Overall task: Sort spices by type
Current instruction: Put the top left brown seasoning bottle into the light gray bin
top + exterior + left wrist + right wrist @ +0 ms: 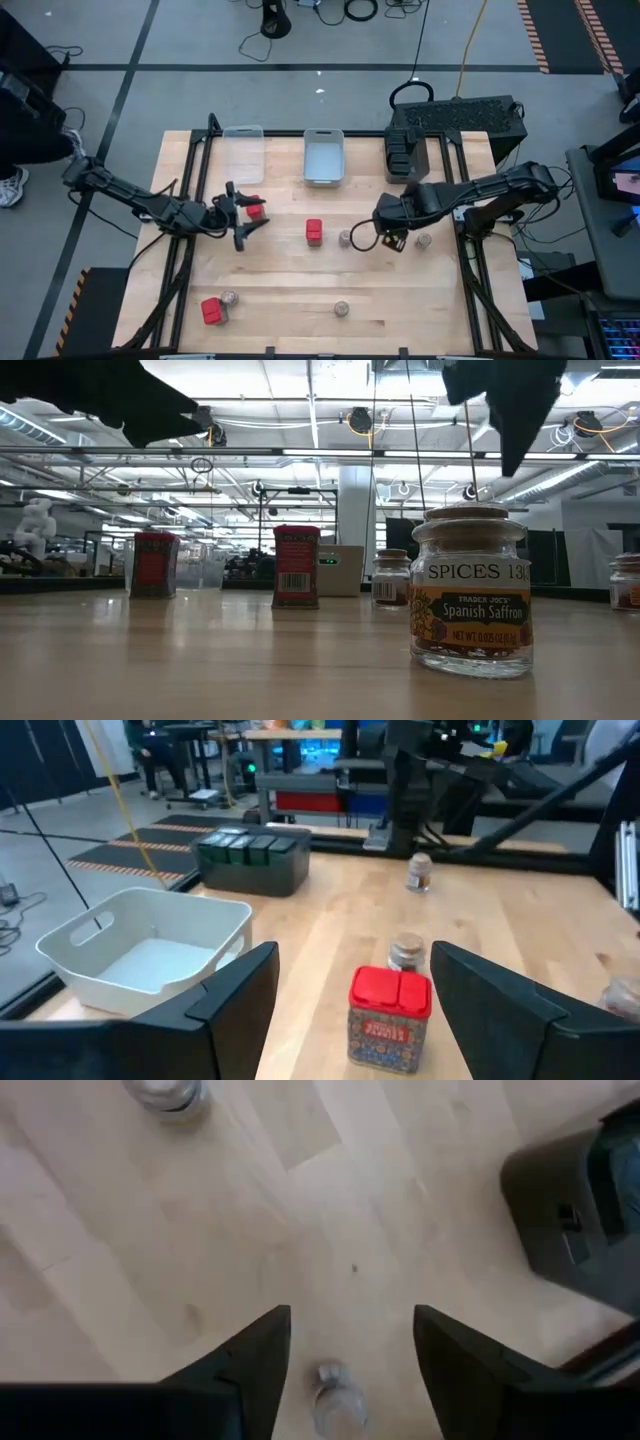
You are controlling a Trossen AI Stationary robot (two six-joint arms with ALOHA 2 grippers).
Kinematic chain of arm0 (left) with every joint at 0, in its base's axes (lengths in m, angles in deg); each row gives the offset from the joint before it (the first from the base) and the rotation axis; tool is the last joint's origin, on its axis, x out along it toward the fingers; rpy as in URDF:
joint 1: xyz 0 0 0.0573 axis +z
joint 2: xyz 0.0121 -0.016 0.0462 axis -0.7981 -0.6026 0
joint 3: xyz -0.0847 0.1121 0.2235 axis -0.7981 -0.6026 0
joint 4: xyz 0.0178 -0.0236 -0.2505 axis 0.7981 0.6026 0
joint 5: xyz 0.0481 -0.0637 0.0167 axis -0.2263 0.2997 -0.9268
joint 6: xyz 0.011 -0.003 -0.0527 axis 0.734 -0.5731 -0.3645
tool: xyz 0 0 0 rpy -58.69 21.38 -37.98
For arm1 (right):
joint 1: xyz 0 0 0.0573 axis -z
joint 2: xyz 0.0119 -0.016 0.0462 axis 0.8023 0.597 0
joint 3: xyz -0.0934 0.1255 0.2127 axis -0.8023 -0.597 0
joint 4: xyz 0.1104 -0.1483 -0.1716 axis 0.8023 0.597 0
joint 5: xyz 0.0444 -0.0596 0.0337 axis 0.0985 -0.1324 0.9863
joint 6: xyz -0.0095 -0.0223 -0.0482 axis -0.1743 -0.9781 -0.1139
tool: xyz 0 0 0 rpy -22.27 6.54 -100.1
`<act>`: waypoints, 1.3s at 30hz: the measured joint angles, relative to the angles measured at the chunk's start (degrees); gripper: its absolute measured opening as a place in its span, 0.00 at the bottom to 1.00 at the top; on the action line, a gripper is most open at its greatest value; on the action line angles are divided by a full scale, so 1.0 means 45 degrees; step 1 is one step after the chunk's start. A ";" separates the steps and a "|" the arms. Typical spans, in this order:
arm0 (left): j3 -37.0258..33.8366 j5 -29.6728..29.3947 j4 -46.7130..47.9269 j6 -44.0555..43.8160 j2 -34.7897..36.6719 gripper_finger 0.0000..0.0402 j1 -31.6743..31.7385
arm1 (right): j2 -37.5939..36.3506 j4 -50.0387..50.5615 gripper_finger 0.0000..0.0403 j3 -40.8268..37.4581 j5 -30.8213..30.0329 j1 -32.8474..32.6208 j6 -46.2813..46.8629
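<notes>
Left gripper point(243, 214) hangs over the counter point(290, 290) with its fingers spread wide, holding nothing, and a red spice tin point(254, 206) sits just beside it. Past those fingers another red tin point(390, 1017) stands mid-counter with a small round jar point(406, 950) right behind it. Right gripper point(397, 217) is also spread apart and empty, poised to the right of that same jar point(337, 1398). One more jar point(424, 240) sits to the far side of the right arm, well apart from the rest. Near the front edge a third red tin point(211, 311) and a jar point(229, 298) stand close together, and a lone saffron jar point(471, 592) stands farther along that edge. At the back are a clear bin point(243, 152), a white bin point(150, 952) and a dark bin point(253, 862) that holds dark grey blocks point(247, 843).
</notes>
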 joint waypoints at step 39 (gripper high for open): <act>-0.0005 0.0002 -0.0941 -0.0564 -0.1852 0.66 -0.0005 | 0.1573 -0.9781 0.53 -0.2532 0.1032 0.0772 -0.6278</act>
